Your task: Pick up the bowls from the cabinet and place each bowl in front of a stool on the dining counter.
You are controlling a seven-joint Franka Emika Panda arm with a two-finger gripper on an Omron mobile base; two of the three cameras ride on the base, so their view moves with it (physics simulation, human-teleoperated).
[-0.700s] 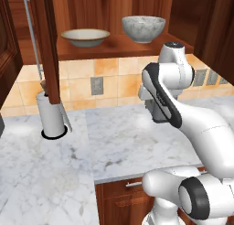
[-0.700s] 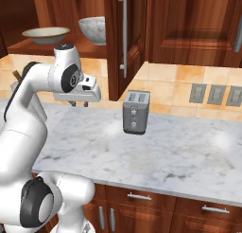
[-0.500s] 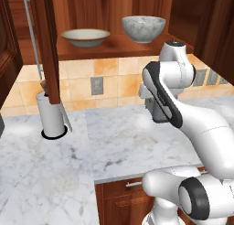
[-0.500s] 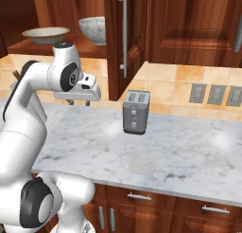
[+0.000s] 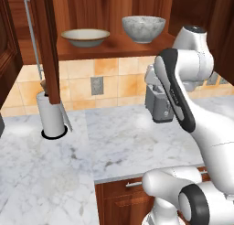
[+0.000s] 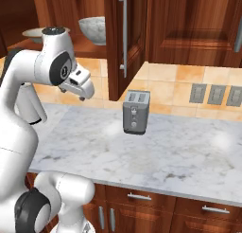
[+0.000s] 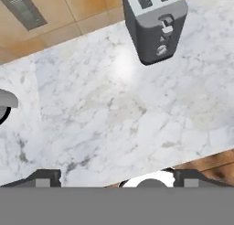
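Observation:
Two bowls stand on the open cabinet's shelf [image 5: 114, 48]: a shallow cream one with a brown rim [image 5: 85, 36] on the left and a deep grey-white marbled one [image 5: 143, 28] on the right. From the right base camera the marbled bowl [image 6: 94, 29] is plain to see, while my arm partly covers the cream bowl [image 6: 32, 34]. My gripper [image 6: 82, 95] hangs well below the shelf, over the marble wall counter [image 6: 179, 156], pointing down. In the hand view the gripper [image 7: 119, 178] is open, with its fingertips [image 7: 45, 176] wide apart and nothing between them.
A grey toaster [image 6: 136, 112] stands on the counter by the tiled wall, just right of my hand; the hand view shows the toaster [image 7: 155, 23] from above. A white paper-towel roll [image 5: 52, 114] stands left of it. The cabinet's tall door [image 5: 45, 41] hangs open at the shelf's left end.
My arm's upper joints have risen a little and drawn back from the shelf. The bowls and toaster have not moved.

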